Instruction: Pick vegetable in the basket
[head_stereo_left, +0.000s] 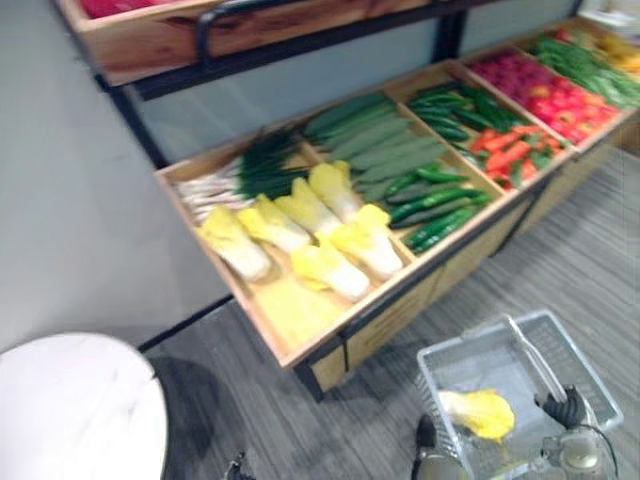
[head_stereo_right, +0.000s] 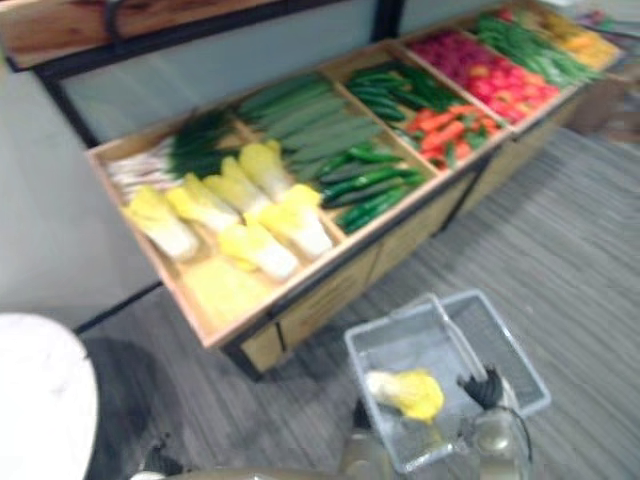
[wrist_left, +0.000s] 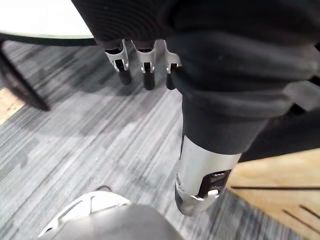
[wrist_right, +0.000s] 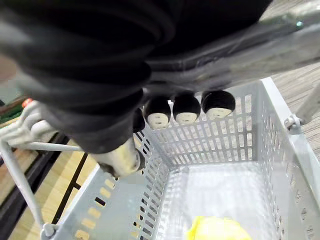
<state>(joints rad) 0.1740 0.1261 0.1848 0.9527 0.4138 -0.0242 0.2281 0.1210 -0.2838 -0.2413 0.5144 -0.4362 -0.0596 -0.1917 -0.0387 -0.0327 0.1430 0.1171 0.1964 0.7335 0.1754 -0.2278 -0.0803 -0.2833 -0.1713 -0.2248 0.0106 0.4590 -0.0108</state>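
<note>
A: Lower right, our right hand (head_stereo_left: 566, 408) curls round the handle (head_stereo_left: 535, 358) of the basket (head_stereo_left: 585, 365). One cabbage (head_stereo_left: 482, 412) lies inside.

B: Our left hand (wrist_left: 146, 64) hangs slack and empty. We should hold the basket level, then reach for the cabbages (head_stereo_left: 305, 210) mid-frame.

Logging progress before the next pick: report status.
Left hand open, empty, over the floor. Right hand shut on basket handle. One yellow Chinese cabbage in the grey basket. Nothing in the way.
</note>
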